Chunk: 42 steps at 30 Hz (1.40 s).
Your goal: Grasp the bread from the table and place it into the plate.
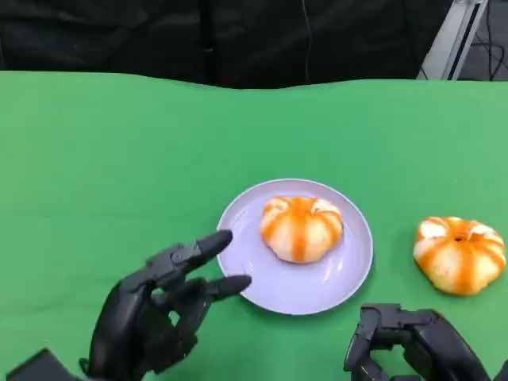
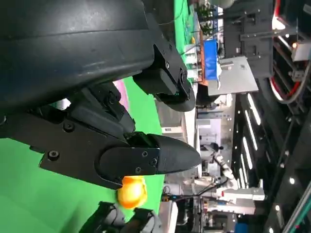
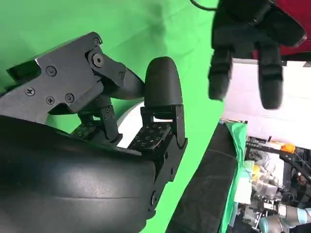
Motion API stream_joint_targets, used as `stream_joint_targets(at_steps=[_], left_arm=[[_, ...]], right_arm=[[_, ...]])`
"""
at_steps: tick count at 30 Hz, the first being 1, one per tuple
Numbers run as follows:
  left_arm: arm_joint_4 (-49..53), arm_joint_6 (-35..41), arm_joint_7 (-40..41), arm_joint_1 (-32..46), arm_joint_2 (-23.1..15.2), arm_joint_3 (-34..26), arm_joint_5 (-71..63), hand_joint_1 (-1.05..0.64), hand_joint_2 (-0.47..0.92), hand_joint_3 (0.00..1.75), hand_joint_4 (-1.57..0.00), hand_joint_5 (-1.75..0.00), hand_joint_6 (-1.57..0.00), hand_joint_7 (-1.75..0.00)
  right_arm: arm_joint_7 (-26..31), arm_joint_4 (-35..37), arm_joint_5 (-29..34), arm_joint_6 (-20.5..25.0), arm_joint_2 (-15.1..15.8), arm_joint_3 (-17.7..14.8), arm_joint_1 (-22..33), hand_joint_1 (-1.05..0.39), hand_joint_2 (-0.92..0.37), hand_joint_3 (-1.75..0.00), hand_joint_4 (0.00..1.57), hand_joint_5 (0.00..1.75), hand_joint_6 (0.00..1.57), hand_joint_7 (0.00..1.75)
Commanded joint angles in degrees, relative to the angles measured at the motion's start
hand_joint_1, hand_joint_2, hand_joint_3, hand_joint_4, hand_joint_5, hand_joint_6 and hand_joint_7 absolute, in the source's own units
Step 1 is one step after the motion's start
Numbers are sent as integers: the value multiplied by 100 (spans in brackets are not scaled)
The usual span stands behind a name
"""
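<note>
A round orange-and-white striped bread (image 1: 302, 228) lies on the lilac plate (image 1: 317, 290) in the middle of the green table. A second, similar bread (image 1: 460, 254) sits on the table to the plate's right. My left hand (image 1: 159, 313) is at the lower left with its fingers spread and holding nothing, its fingertips (image 1: 238, 284) at the plate's near-left rim. My right hand (image 1: 413, 345) hovers at the lower right, just in front of the second bread, empty. In the left wrist view an orange bread (image 2: 131, 190) shows beyond the left hand's fingers (image 2: 160, 158).
The green cloth (image 1: 119, 159) covers the whole table, with open room at the left and back. A dark backdrop and a metal frame (image 1: 452, 36) stand behind the far edge. The right wrist view shows a bit of the plate (image 3: 131, 119) and my left hand (image 3: 248, 43).
</note>
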State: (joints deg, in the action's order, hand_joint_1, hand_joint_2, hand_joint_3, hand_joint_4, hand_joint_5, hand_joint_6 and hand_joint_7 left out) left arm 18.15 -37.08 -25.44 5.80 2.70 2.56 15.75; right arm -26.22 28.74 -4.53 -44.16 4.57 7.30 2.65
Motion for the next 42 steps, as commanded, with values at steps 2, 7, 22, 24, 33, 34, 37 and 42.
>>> stream_joint_targets(at_steps=[2, 7, 22, 24, 33, 34, 37, 42], left_arm=[[341, -345, -133, 113, -43, -193, 107, -71, 92, 42, -100, -4, -68, -2], [525, -330, -302, 151, -44, -238, 213, -59, 92, 44, -100, -3, -70, -2], [874, -589, -250, 78, -104, -422, -55, -15, 92, 47, -112, -5, -105, -9], [948, -653, -245, 56, -103, -451, -94, -10, 92, 47, -114, -5, -112, -9], [1027, -726, -259, 24, -83, -484, -120, -8, 92, 47, -116, -4, -115, -7], [1030, -728, -259, 23, -84, -483, -119, -8, 92, 47, -116, -4, -115, -6], [1019, -852, -252, 73, -57, -426, -220, -7, 92, 48, -128, -11, -122, -9], [1023, -887, -240, 81, -45, -406, -252, -5, 92, 46, -133, -16, -126, -11]], right_arm=[[-6, -62, -69, 36, 51, -38, 47, -10, -58, -104, 86, 144, 87, 118], [15, 5, -26, -42, 48, -41, 40, -9, -58, -104, 85, 145, 87, 119], [-3, 11, -48, -24, 45, -41, 15, -10, -58, -103, 85, 145, 87, 119], [-7, 15, -52, -26, 44, -42, 11, -10, -57, -103, 85, 145, 87, 119], [-7, 15, -52, -26, 44, -42, 11, -10, -57, -104, 85, 145, 86, 120], [-7, 15, -52, -26, 44, -42, 11, -10, -57, -104, 85, 145, 86, 120], [-39, 5, -95, 14, 32, -35, 15, -9, -57, -104, 85, 145, 86, 120], [-34, 6, -89, 14, 27, -37, 15, -9, -58, -104, 85, 146, 87, 119]])
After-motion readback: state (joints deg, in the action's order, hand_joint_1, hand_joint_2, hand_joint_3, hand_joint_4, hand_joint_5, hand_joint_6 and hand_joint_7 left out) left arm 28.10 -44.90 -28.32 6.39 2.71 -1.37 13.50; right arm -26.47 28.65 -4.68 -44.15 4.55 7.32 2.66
